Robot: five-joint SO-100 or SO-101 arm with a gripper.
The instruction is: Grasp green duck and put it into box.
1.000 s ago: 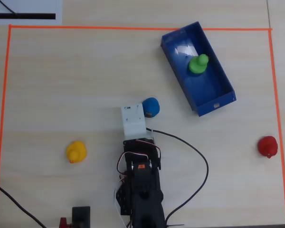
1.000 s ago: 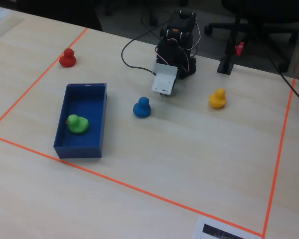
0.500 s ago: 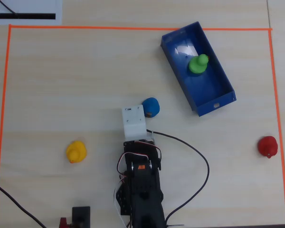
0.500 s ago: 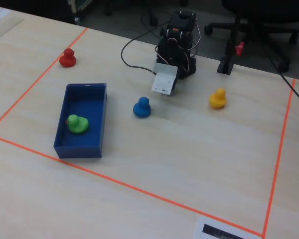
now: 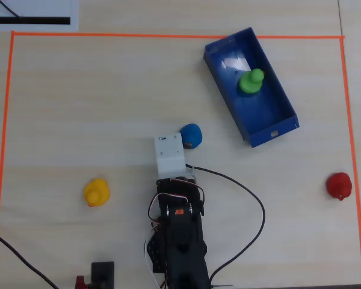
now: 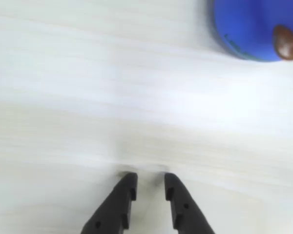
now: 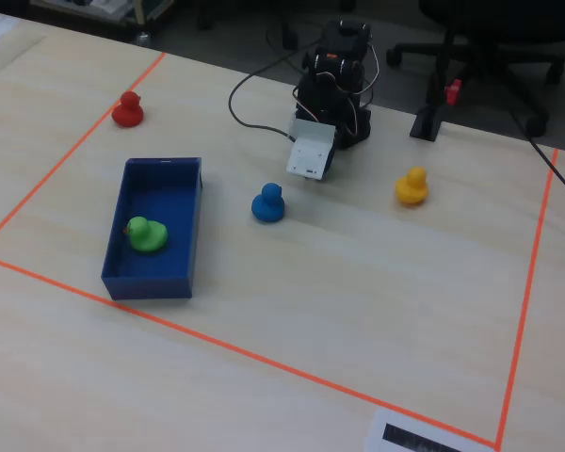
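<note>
Wrist view first: the gripper point(image 6: 147, 186) comes in from the bottom edge, its two dark fingers point(image 6: 123, 195) nearly together with only a narrow slit between the tips, nothing between them, pointing down at bare pale wood. Up in the top right corner of that same view sits the blue duck point(image 6: 251, 27), brown beak showing, well clear of the fingertips. Overhead view now: the arm point(image 5: 177, 232) is folded back tight over its base at the bottom middle, white wrist block jutting forward, black cable looping off to the right. The blue duck point(image 5: 191, 135) rests just beside the upper right corner of that white block. The yellow duck point(image 5: 96, 192) stands off to the left of the arm, and the red duck point(image 5: 339, 185) lies far out by the right tape line. Farthest from the arm, the blue box point(image 5: 271, 129) sits angled near the top tape, and the green duck point(image 5: 251, 80) is inside it, upright on the floor of the box, towards the end farther from the arm. Orange tape point(image 5: 168, 35) frames part of the table point(image 5: 78, 108). The fixed view confirms it: green duck point(image 7: 146, 234) sits in the box point(image 7: 184, 254), with the arm point(image 7: 331, 89) tucked at the far edge.
</note>
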